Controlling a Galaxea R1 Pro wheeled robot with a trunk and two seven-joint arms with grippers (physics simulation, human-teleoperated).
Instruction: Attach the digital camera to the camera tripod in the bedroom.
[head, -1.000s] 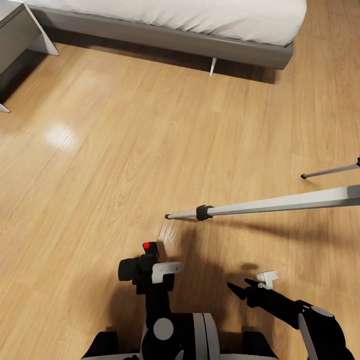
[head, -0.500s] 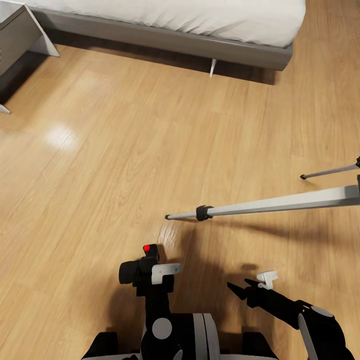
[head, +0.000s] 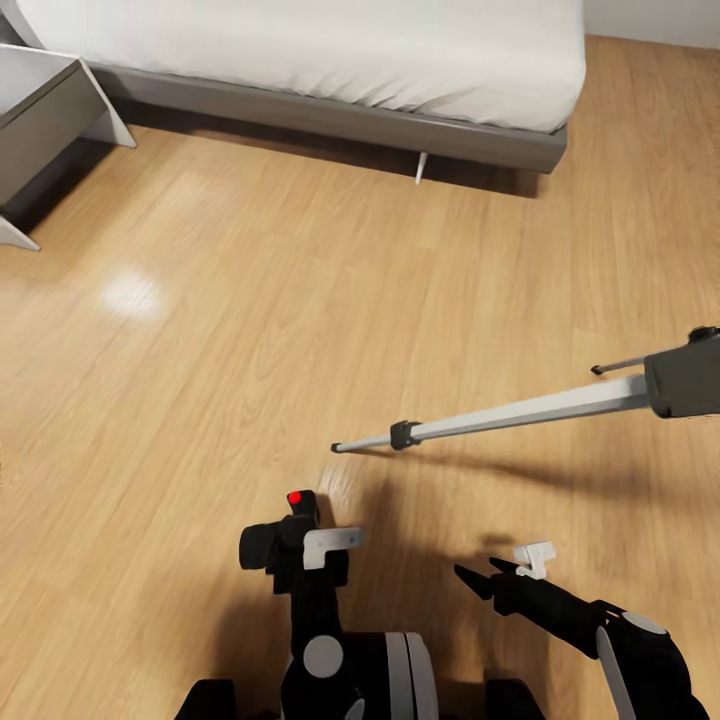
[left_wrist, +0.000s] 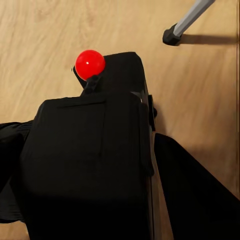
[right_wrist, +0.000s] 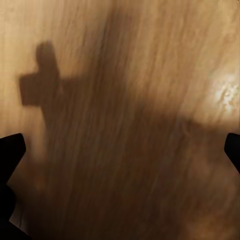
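Left gripper (head: 305, 545), lower centre of our head view: clamped on camera (head: 280, 540), red dot up. Right gripper (head: 500, 572), lower right: fingers spread, empty. Tripod (head: 520, 408) leg crosses floor (head: 250, 330) mid-right. Bed (head: 330, 50) along top.

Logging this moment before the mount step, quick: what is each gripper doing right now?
Left gripper: closed on the digital camera.
Right gripper: open, holding nothing, above the wood floor.
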